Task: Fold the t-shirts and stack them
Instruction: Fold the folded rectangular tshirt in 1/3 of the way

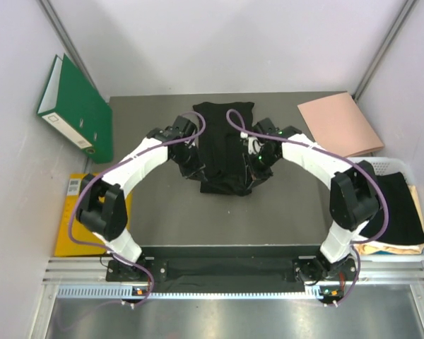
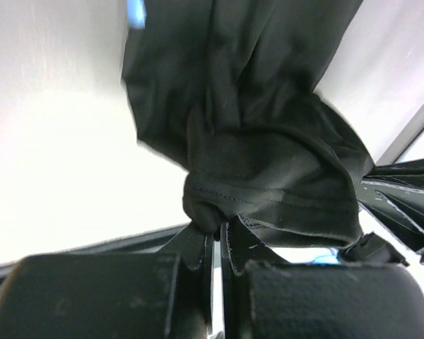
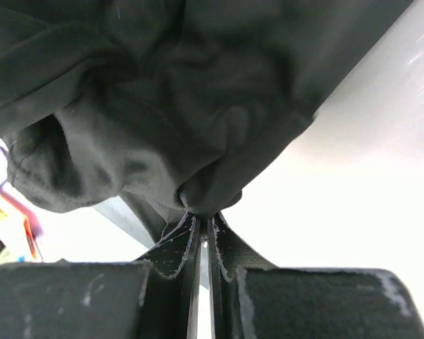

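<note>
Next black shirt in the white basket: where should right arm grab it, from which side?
Likely the near edge of the black shirt, from straight above: it lies flat on lighter cloth, and the white basket walls block side approach.

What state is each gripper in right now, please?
Left gripper: closed, pinching the black t-shirt.
Right gripper: closed, pinching the same black t-shirt.

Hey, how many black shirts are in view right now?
2. One shirt mid-table, pinched by the left tool and right tool; the other shirt in the white basket, right, atop tan fabric. Others may hide beneath.
</note>
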Robot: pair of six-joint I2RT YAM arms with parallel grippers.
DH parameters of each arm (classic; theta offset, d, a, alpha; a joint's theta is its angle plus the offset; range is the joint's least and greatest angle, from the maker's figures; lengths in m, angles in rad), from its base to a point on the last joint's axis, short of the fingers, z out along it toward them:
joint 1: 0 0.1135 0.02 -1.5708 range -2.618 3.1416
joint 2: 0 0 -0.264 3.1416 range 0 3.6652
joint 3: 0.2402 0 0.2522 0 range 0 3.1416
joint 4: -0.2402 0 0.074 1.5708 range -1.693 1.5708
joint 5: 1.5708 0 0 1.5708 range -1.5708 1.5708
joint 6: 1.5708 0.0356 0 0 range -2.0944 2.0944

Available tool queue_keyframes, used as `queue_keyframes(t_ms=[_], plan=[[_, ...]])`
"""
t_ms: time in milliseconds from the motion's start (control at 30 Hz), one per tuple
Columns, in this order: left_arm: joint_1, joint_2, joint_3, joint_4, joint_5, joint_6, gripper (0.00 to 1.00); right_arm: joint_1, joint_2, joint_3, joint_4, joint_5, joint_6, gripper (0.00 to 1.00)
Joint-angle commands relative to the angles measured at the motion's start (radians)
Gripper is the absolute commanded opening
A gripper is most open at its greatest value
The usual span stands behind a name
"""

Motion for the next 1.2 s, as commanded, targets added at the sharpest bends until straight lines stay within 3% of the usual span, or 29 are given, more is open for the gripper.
queue_keyframes(t_ms=[0, 567, 600, 633, 667, 733, 767, 867, 933, 1033, 1100, 1133, 1167], plan=[[0.034, 0.088, 0.114, 0.002, -0.035, 0.058, 0.0, -0.065, 0.069, 0.096, 0.039, 0.003, -0.064, 0.04], [0.131, 0.455, 0.498, -0.001, -0.005, 0.097, 0.0, -0.198, 0.45, 0.501, 0.125, -0.108, -0.04, 0.07], [0.144, 0.481, 0.516, -0.017, 0.016, 0.097, 0.26, -0.203, 0.464, 0.52, 0.132, -0.117, -0.044, 0.08], [0.151, 0.489, 0.536, -0.021, 0.017, 0.098, 0.41, -0.207, 0.472, 0.535, 0.167, -0.12, -0.041, 0.09], [0.154, 0.495, 0.556, -0.022, 0.011, 0.098, 0.56, -0.212, 0.478, 0.551, 0.195, -0.123, -0.034, 0.19], [0.169, 0.486, 0.555, -0.027, -0.014, 0.086, 0.9, -0.236, 0.469, 0.537, 0.291, -0.134, 0.021, 0.28], [0.172, 0.478, 0.549, -0.019, -0.017, 0.086, 0.96, -0.247, 0.452, 0.513, 0.384, -0.129, 0.044, 0.39], [0.184, 0.446, 0.521, -0.014, -0.026, 0.095, 0.99, -0.299, 0.397, 0.435, 0.559, -0.08, 0.17, 0.55], [0.189, 0.409, 0.48, -0.004, -0.035, 0.114, 0.99, -0.329, 0.36, 0.391, 0.621, -0.067, 0.225, 0.6], [0.191, 0.354, 0.402, 0.018, -0.045, 0.129, 0.99, -0.327, 0.296, 0.376, 0.591, -0.043, 0.177, 0.65], [0.192, 0.317, 0.351, 0.035, -0.049, 0.13, 0.99, -0.313, 0.265, 0.385, 0.504, -0.069, 0.123, 0.6], [0.194, 0.309, 0.308, 0.038, -0.049, 0.129, 0.99, -0.306, 0.256, 0.382, 0.475, -0.08, 0.102, 0.53], [0.192, 0.302, 0.282, 0.045, -0.049, 0.127, 0.99, -0.286, 0.239, 0.382, 0.441, -0.095, 0.042, 0.29]])
